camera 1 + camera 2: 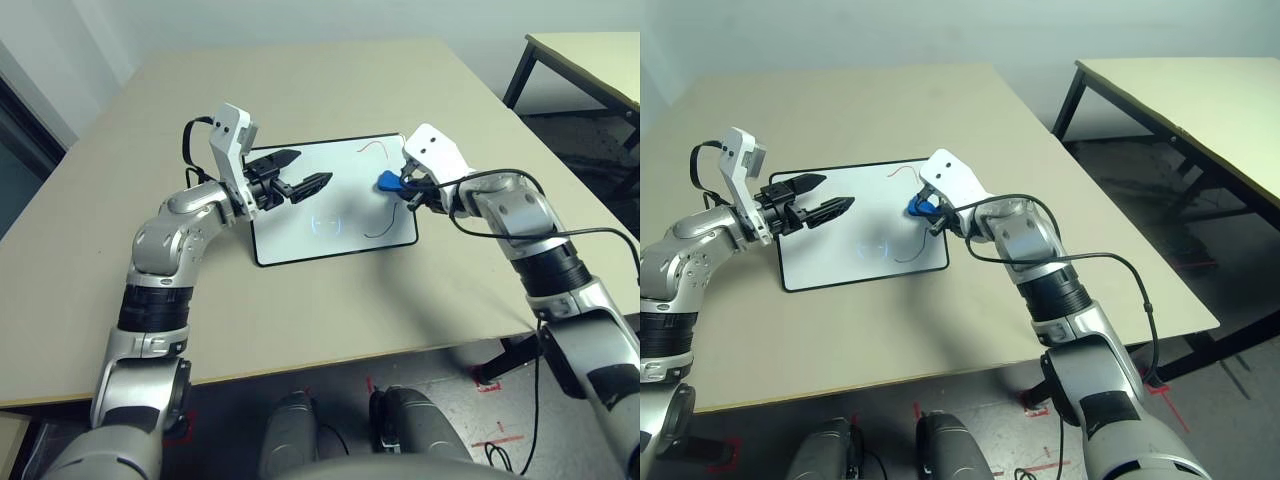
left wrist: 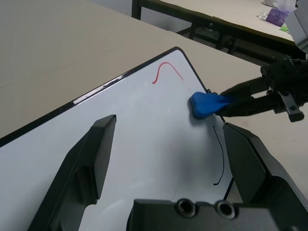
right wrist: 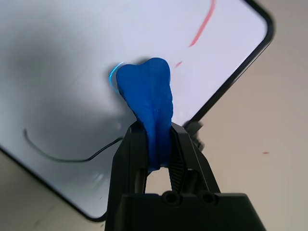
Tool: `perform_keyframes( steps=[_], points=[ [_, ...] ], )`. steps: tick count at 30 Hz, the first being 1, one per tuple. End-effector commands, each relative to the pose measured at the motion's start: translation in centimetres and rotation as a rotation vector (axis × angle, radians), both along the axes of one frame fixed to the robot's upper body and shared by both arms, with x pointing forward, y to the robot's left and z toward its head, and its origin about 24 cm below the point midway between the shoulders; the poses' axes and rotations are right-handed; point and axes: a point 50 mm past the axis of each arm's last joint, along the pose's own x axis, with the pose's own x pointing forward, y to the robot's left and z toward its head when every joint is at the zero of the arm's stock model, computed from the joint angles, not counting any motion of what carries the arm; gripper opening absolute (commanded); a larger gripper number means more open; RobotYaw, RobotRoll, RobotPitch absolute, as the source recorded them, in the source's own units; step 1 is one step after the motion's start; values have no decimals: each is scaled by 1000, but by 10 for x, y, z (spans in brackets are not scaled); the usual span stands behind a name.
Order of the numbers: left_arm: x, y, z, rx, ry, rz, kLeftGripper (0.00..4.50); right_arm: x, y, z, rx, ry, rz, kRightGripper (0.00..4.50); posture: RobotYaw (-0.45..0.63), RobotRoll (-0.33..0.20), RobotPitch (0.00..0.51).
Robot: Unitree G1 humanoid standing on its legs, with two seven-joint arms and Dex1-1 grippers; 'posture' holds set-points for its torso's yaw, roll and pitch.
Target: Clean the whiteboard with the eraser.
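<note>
Take the whiteboard (image 1: 330,215) as your landmark: it lies flat on the beige table (image 1: 380,300), its long sides running across in front of the robot, a little forward of the table's middle. Nearest to you on the board, close to its near right corner, you can see a thin dark curved line (image 2: 220,159). Over the board's left part hangs your left gripper (image 1: 300,172), roughly level and pointing toward the right, its two black fingers (image 2: 94,159) spread apart with nothing between them. On the board's right side, your right gripper (image 3: 156,144) comes in from beyond the right edge, angled down and to the left, and its fingers are squeezed tight on the eraser (image 3: 147,98). The blue block is pinched at its rear end so that it bulges out in front, and its front tip sits against the white surface just inside the right edge. Farther back, near the board's far right corner, a short reddish stroke (image 2: 166,71) remains on the surface, just beyond the eraser.
</note>
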Motion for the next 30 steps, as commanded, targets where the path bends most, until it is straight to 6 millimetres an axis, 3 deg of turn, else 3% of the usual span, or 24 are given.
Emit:
perform_keyframes(
  steps=[1,7,14,19,30],
  points=[
    [-1,-4,-3,15,31,-30,4500,17,-8,18,6,-88,-72,599,-20,0,55],
    [-4,-8,-4,16,40,-50,4500,25,-10,18,-9,-101,-89,599,-19,0,56],
    [-5,-9,-3,15,41,-54,4500,1,-10,-9,-55,3,-35,598,-26,0,55],
    [-4,-11,-2,11,37,-60,4500,-7,-9,-13,-62,28,-25,584,-29,0,53],
    [-5,-12,-2,9,37,-62,4500,27,1,20,-40,-112,-49,581,-10,0,49]
  ],
)
